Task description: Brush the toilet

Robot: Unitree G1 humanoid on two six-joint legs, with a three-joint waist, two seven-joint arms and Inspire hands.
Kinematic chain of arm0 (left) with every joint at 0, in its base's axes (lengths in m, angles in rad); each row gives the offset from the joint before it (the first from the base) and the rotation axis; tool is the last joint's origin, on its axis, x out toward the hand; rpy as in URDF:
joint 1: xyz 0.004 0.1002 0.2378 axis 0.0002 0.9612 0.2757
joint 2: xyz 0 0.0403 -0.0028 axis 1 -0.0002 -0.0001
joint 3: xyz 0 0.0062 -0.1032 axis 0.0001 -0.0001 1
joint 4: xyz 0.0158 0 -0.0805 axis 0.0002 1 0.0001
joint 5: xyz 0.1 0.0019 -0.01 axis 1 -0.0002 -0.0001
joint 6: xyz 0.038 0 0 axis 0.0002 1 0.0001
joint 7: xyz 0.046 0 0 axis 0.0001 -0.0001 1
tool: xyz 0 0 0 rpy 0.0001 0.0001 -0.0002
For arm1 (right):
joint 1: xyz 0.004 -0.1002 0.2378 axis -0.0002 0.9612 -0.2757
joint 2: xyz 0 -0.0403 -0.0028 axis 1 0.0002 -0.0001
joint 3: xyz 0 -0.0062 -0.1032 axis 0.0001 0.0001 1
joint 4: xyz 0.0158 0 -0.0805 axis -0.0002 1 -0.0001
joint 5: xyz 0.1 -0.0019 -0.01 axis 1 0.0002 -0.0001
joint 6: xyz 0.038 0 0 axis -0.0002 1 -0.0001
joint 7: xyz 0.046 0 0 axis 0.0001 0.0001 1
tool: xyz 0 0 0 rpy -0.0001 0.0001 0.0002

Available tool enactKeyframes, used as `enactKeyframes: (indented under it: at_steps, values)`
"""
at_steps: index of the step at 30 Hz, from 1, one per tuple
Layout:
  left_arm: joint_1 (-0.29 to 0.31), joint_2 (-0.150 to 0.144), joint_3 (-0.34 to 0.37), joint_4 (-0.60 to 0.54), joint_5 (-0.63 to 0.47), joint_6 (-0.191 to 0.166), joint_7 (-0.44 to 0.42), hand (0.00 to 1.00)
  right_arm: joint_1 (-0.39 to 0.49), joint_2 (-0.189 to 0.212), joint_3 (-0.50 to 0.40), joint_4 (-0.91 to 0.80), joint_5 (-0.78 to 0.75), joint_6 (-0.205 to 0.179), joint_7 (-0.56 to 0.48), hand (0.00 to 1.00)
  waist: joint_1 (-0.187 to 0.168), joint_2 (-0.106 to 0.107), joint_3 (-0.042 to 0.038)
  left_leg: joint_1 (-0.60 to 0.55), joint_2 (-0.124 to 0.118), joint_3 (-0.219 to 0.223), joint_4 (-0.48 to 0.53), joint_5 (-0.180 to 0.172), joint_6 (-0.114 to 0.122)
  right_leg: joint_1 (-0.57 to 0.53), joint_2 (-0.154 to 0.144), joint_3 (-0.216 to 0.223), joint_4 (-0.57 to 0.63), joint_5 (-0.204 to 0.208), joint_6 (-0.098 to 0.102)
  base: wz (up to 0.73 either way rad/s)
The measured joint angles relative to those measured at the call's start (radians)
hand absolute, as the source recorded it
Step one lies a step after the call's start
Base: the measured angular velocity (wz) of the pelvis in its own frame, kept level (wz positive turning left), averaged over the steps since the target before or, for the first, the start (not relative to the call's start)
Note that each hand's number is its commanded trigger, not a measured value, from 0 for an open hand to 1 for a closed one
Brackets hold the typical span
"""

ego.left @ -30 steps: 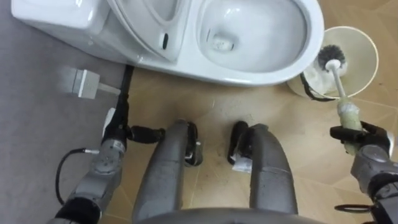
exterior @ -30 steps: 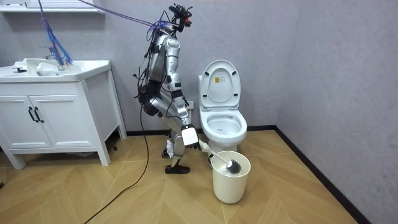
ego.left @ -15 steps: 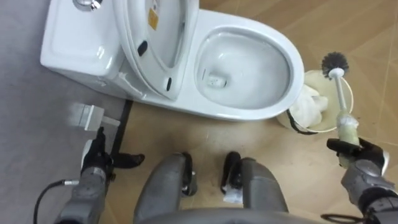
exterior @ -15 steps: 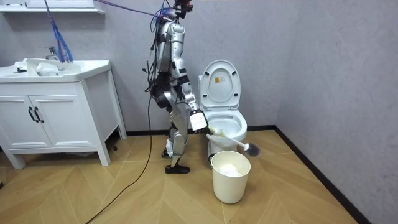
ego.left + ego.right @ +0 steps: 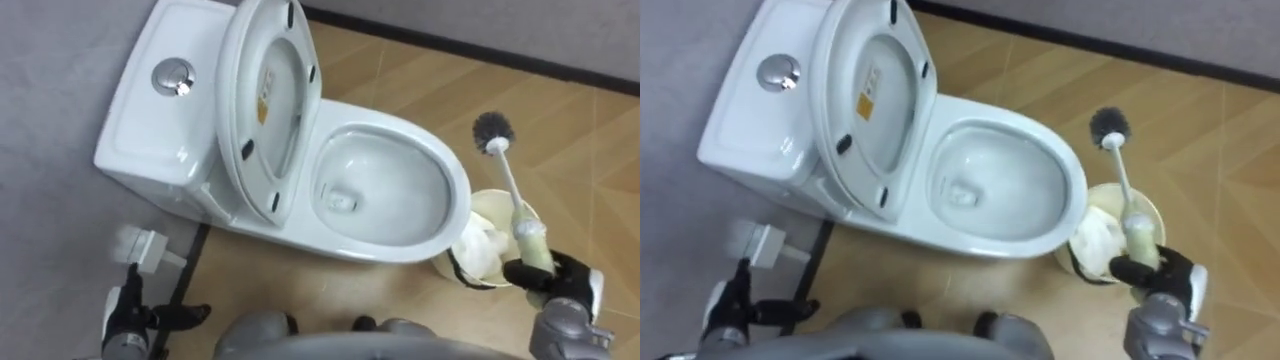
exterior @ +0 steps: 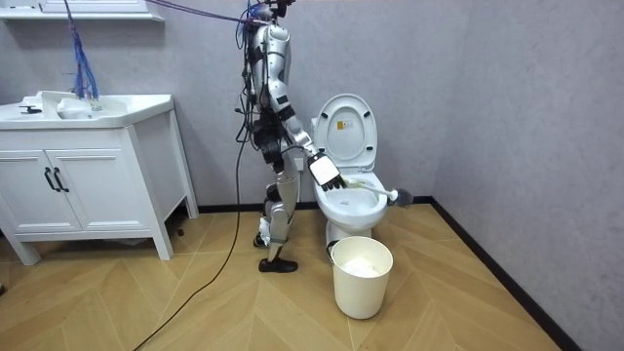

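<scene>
The toilet [image 5: 458,200] is smooth, glossy white ceramic; its flush button [image 5: 171,77] is shiny chromed metal; the floor [image 5: 570,140] is wood parquet with a soft sheen; the brush [image 5: 508,180] has a white plastic shaft and dark, rough bristles; the wall [image 6: 507,97] is matt grey.

Right hand [image 5: 556,284] low at right, fingers curled tight round the brush handle [image 5: 514,200], forearm coming in from lower right. In the room view that arm is stretched forward, body upright. Left hand [image 5: 126,314] low at left, fingers straight, thumb out sideways.
</scene>
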Motion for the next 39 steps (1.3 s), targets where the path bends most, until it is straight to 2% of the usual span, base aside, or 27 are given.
enactKeyframes:
  at_steps: [2,6,7,8,9,11,14,17,21,24,29,33,36,39]
  values:
    - [0.039,-0.019,0.04,-0.058,0.081,-0.001,0.041,0.0,0.014,0.007,0.002,-0.033,-0.111,-0.011,0.003,1.0,0.0,0.0,0.0021,0.031,0.001,0.002,-0.019,0.0,0.0,0.036,0.001,0.0,-0.028,0.001,0.003,0.0]
    - [0.083,-0.026,0.043,-0.188,0.245,-0.003,0.103,0.0,0.043,0.01,0.002,-0.057,-0.237,-0.019,0.02,1.0,0.003,-0.002,0.0032,0.067,0.0,-0.017,-0.037,0.0,0.0,0.089,0.001,-0.025,-0.059,0.002,0.005,0.2]
    - [0.099,-0.028,0.048,-0.254,0.302,-0.003,0.121,0.0,0.058,0.015,0.002,-0.068,-0.279,-0.031,0.03,1.0,0.007,-0.004,0.0038,0.072,0.001,-0.023,-0.037,0.0,0.0,0.099,0.001,-0.036,-0.063,0.002,0.005,0.23]
    - [0.111,-0.031,0.054,-0.316,0.353,-0.012,0.137,0.0,0.076,0.021,0.002,-0.08,-0.318,-0.042,0.041,1.0,0.01,-0.003,0.0043,0.076,0.001,-0.025,-0.037,0.0,0.0,0.109,0.001,-0.046,-0.068,0.002,0.005,0.22]
    - [0.118,-0.041,0.071,-0.367,0.397,-0.035,0.16,0.0,0.091,0.024,0.002,-0.097,-0.363,-0.048,0.051,1.0,0.017,-0.002,0.0045,0.082,0.001,-0.025,-0.037,0.0,0.0,0.124,0.001,-0.049,-0.083,0.003,0.006,0.14]
    - [0.115,-0.05,0.084,-0.412,0.441,-0.067,0.211,0.0,0.113,0.027,0.003,-0.098,-0.416,-0.065,0.062,1.0,0.03,0.005,0.006,0.1,0.001,-0.029,-0.05,0.001,0.0,0.148,0.002,-0.055,-0.099,0.005,0.009,0.08]
    - [0.117,-0.057,0.09,-0.485,0.501,-0.083,0.271,0.0,0.129,0.047,0.004,-0.094,-0.446,-0.066,0.091,1.0,0.036,0.007,0.0052,0.113,-0.001,-0.042,-0.053,0.001,-0.001,0.165,0.002,-0.069,-0.101,0.004,0.009,0.12]
    - [0.117,-0.056,0.091,-0.562,0.544,-0.104,0.319,0.0,0.143,0.047,0.002,-0.059,-0.444,-0.081,0.113,1.0,0.037,0.008,0.0048,0.114,-0.003,-0.057,-0.055,0.001,-0.002,0.172,0.002,-0.075,-0.114,0.006,0.011,0.1]
    - [0.109,-0.047,0.092,-0.612,0.599,-0.118,0.367,0.0,0.131,0.047,-0.003,0.054,-0.449,-0.099,0.124,1.0,0.026,0.003,0.0023,0.131,-0.014,-0.078,-0.063,0.006,-0.002,0.202,0.001,-0.097,-0.122,0.005,0.012,0.17]
    - [0.086,-0.042,0.125,-0.656,0.681,-0.149,0.395,0.0,0.119,0.046,-0.068,0.147,-0.481,-0.102,0.146,1.0,0.029,0.003,0.0012,0.13,-0.012,-0.082,-0.06,0.01,-0.001,0.202,0.001,-0.1,-0.128,0.007,0.015,0.07]
    - [0.041,-0.007,0.126,-0.7,0.749,-0.159,0.429,0.0,0.098,0.034,-0.079,0.296,-0.49,-0.106,0.153,1.0,0.025,0.011,0.0017,0.132,-0.013,-0.079,-0.06,0.01,-0.001,0.196,0.0,-0.096,-0.127,0.009,0.015,-0.01]
    - [0.03,-0.006,0.125,-0.719,0.788,-0.169,0.432,0.0,0.097,0.033,-0.079,0.34,-0.533,-0.1,0.171,1.0,0.015,0.012,0.0033,0.134,-0.012,-0.075,-0.062,0.01,-0.001,0.195,0.0,-0.094,-0.127,0.009,0.015,-0.04]
    - [0.026,-0.005,0.097,-0.716,0.794,-0.169,0.431,0.0,0.085,0.031,-0.067,0.348,-0.554,-0.098,0.192,1.0,-0.003,0.009,0.0061,0.136,-0.011,-0.073,-0.063,0.01,-0.001,0.193,0.0,-0.085,-0.125,0.009,0.015,-0.04]
    - [0.026,-0.002,0.041,-0.695,0.785,-0.167,0.407,0.0,0.061,0.031,-0.066,0.362,-0.571,-0.094,0.226,1.0,-0.013,0.008,0.0069,0.136,-0.012,-0.074,-0.063,0.01,-0.001,0.193,0.0,-0.08,-0.128,0.009,0.015,-0.04]
